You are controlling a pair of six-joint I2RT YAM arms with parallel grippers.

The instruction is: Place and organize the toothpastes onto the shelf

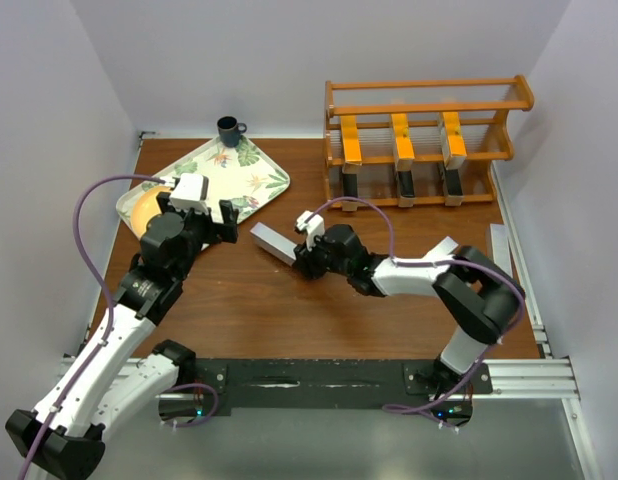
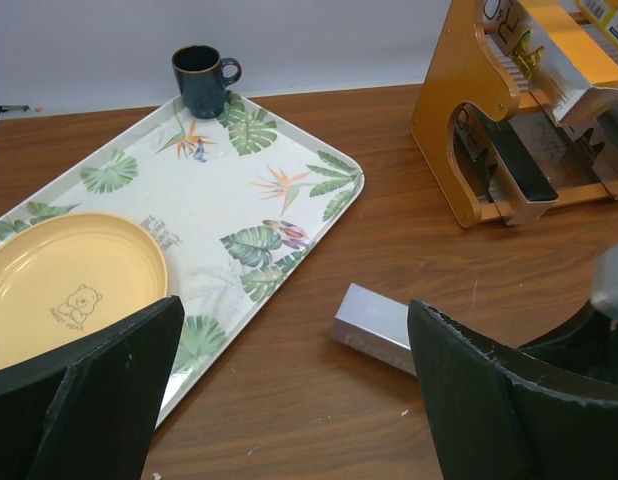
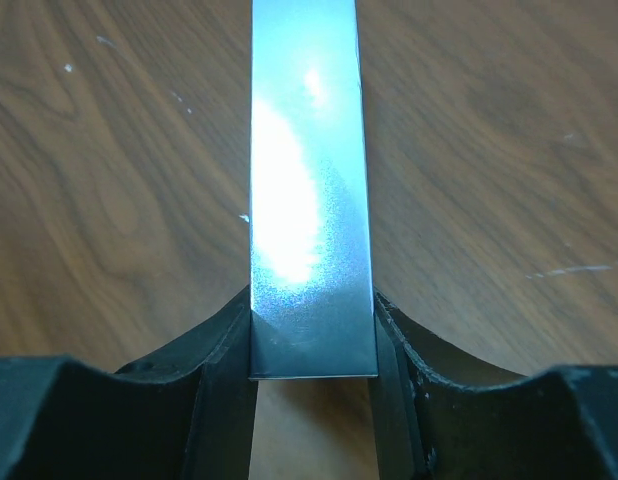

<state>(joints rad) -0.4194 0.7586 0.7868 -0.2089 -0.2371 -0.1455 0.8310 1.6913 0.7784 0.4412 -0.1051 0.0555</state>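
Note:
A silver-grey toothpaste box [image 1: 272,243] is held just above the brown table, left of centre. My right gripper [image 1: 299,258] is shut on its near end. In the right wrist view both fingers [image 3: 229,350] press the sides of the box [image 3: 311,180]. The orange-brown shelf [image 1: 429,100] stands at the back right. It holds three orange-yellow boxes [image 1: 400,138] on an upper rail and black boxes [image 1: 405,185] lower down. My left gripper [image 1: 199,212] hangs open over the tray's near corner, with nothing between its fingers. The left wrist view shows the silver box [image 2: 374,325] and the shelf's end [image 2: 469,110].
A leaf-patterned tray [image 1: 259,180] lies at the back left with a yellow plate [image 1: 149,210] on it, and a dark mug [image 1: 229,129] stands on its back corner. Another grey box [image 1: 500,247] lies along the table's right edge. White walls close in the sides and back.

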